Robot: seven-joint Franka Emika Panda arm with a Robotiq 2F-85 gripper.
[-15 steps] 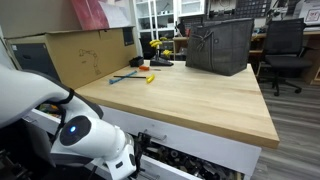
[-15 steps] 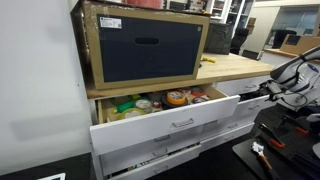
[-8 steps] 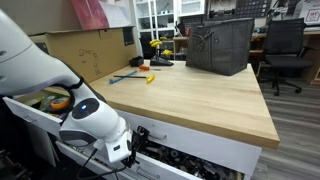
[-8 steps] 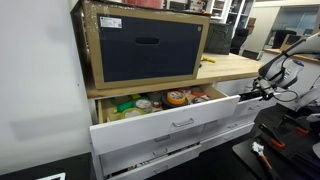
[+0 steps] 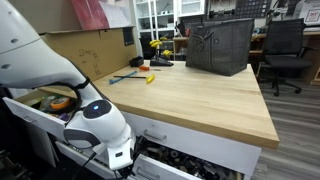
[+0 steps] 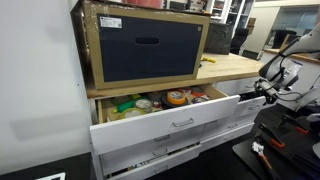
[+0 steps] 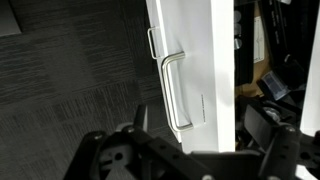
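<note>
Wrist view: I see my gripper (image 7: 200,128) released, jaws spread, holding nothing; white drawer front (image 7: 190,50) with metal handle (image 7: 170,95) just ahead, untouched.

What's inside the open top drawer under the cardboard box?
The open top drawer is crowded with small items: an orange round roll, green packaging and something red. Its rear part is hidden under the wooden benchtop.

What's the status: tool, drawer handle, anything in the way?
Tool open, facing the drawer handle, handle not gripped. Top drawer under the cardboard box stands open, full of items. Nothing between tool and handle.
</note>
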